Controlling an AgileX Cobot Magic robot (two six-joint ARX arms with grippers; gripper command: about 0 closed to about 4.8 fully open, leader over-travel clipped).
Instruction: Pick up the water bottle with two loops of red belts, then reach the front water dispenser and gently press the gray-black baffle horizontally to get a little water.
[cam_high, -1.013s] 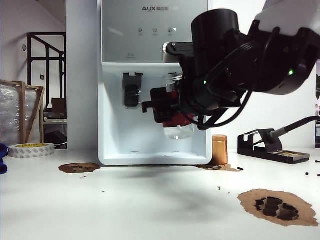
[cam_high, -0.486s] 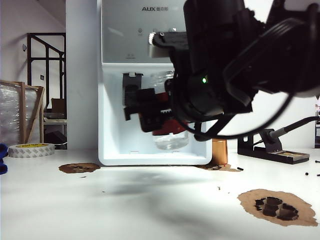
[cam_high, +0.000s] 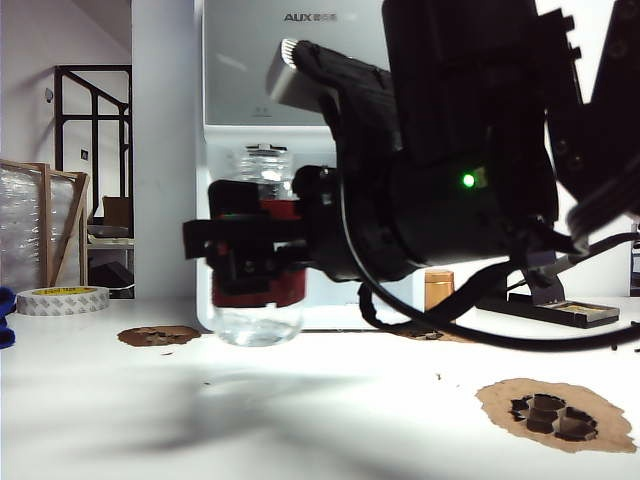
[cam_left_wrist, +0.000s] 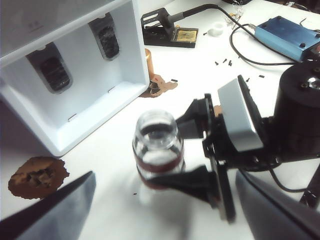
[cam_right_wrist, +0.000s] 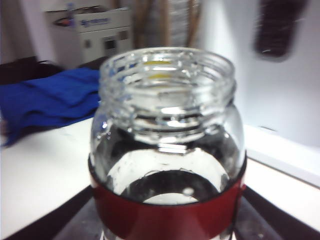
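Gripping red-banded glass water bottle (cam_high: 257, 255).

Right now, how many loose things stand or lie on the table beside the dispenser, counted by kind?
Glass jars, held by the right gripper: 1
Tape rolls: 1
Copper cylinders: 1
Soldering iron stands: 1
Blue boxes: 1
Total: 5

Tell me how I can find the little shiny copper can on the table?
Find the tall white water dispenser marked AUX at the back of the table. The copper can stands at the foot of its right corner, partly hidden behind the right arm, between the dispenser and the black soldering iron stand. It is the only small metallic orange-brown cylinder; the water bottle is clear glass with red bands.
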